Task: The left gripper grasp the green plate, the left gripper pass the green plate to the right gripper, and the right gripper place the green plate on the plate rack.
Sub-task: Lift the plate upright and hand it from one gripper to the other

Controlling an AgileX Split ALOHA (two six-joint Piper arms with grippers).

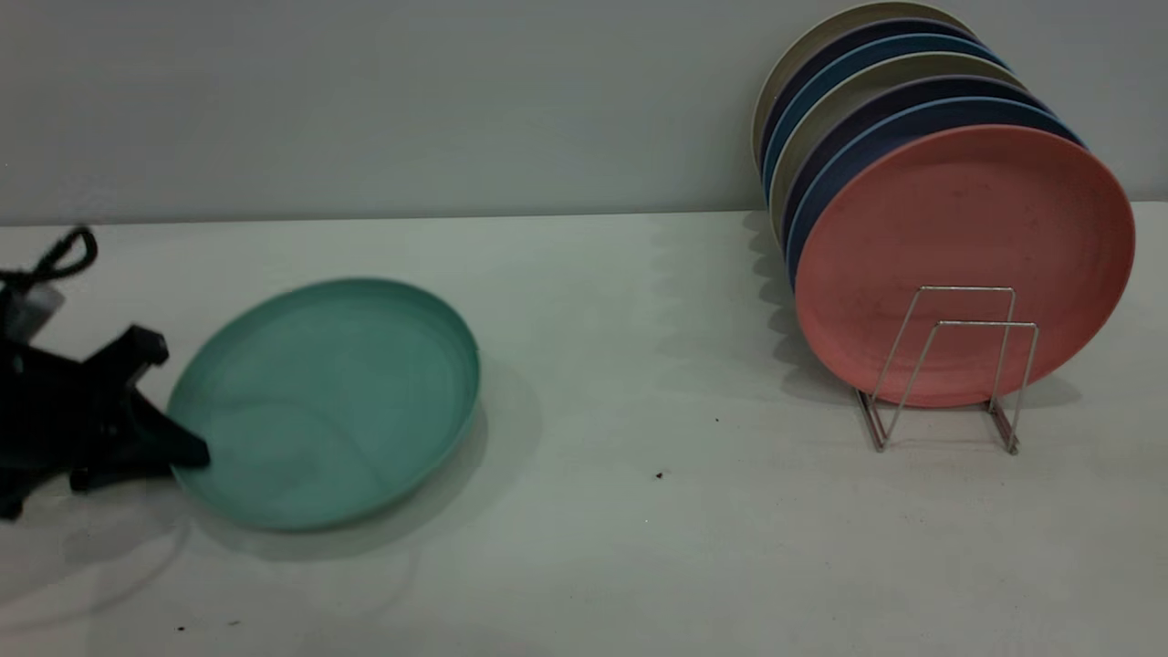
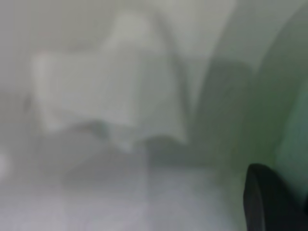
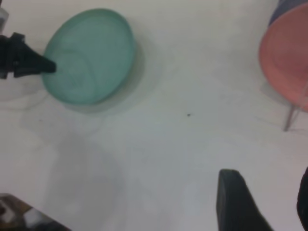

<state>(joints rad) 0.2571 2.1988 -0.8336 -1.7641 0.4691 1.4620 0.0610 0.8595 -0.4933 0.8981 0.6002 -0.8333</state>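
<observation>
One of three steps looks nearly done: my left hand [image 1: 173, 429] has its jaws closed over the near rim of the green plate [image 1: 328, 401], which tilts up from the desk [image 1: 639, 529], far edge raised. I judge the grasp made, the lift just starting. Well away from that hand, my right hand [image 3: 262, 202] hovers above bare desk; its fingers are part open. Farther off stands the plate rack [image 1: 949, 365], already holding the salmon-pink plate [image 1: 958, 228] and others behind. Handover and racking remain.

Pale table [image 1: 639, 547] carries green plate [image 1: 328, 401] (tilted) and plate rack [image 1: 949, 374], well apart
</observation>
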